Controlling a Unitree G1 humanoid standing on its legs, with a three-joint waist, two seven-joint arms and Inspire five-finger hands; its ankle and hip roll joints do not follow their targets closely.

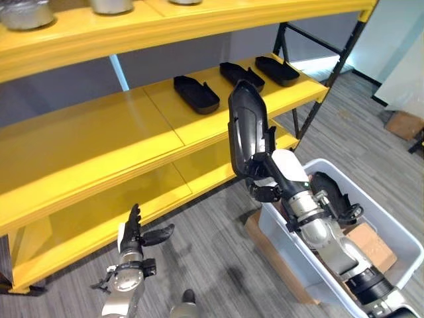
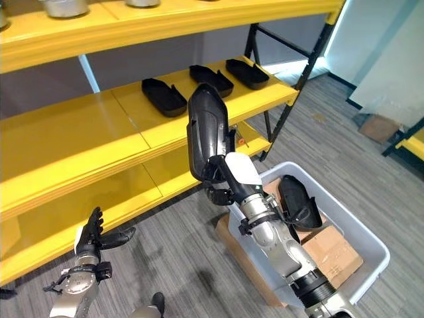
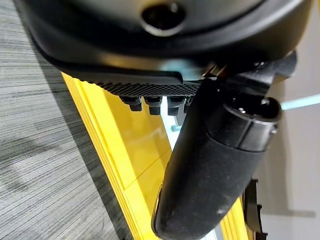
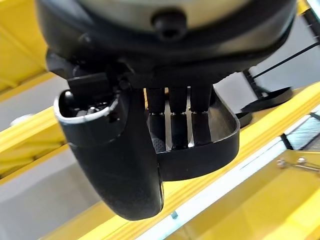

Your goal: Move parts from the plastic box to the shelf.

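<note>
Right hand (image 2: 222, 177) grips black part (image 2: 202, 129) — before yellow shelf (image 2: 79, 142) — plastic box (image 2: 358, 228) beside.

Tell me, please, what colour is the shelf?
Bright yellow shelf; the left eye view shows it best.

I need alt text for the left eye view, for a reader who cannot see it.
The right hand holds a black part upright before a yellow shelf where three parts already lie. A white box at lower right holds another part; the open left hand hangs at lower left.
</note>
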